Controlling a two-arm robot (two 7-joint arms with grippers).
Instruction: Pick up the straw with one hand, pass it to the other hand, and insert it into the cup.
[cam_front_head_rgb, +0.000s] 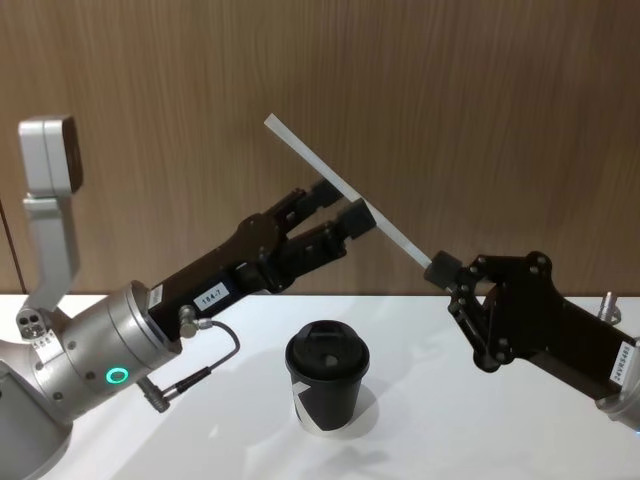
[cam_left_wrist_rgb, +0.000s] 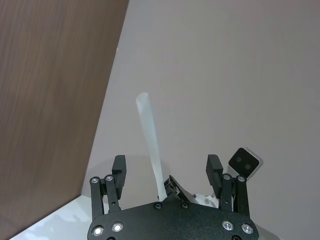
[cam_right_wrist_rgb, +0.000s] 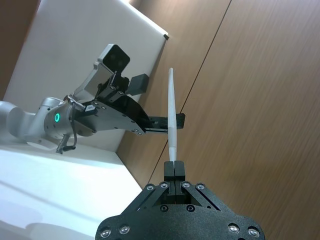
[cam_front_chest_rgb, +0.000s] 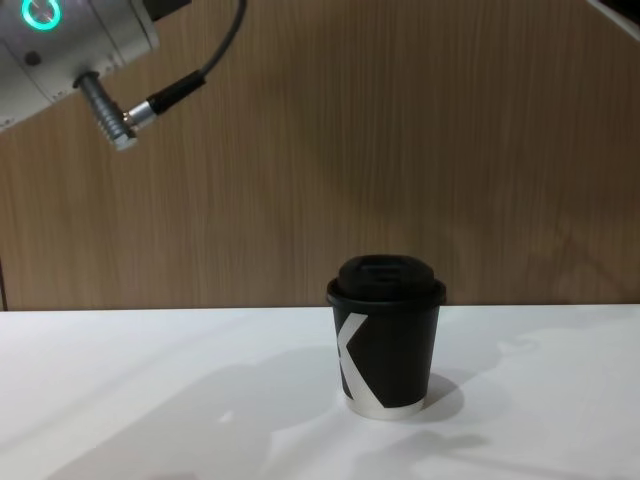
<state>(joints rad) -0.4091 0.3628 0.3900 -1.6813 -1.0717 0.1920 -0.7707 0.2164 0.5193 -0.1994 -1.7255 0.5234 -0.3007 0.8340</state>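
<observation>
The right gripper (cam_right_wrist_rgb: 174, 169) pinches the lower end of the thin, smooth white straw (cam_front_head_rgb: 310, 157), which slants up between the left gripper's (cam_front_head_rgb: 341, 206) spread black fingers. The matte black, dome-lidded cup (cam_front_head_rgb: 327, 375) stands below both.

Your flat white table (cam_front_chest_rgb: 140, 390) carries one item: a small black paper cup (cam_front_chest_rgb: 386, 345) with a black domed lid and a white K-like mark. You will find it upright on its pale bottom rim, near mid-table, wood-panelled wall behind.
</observation>
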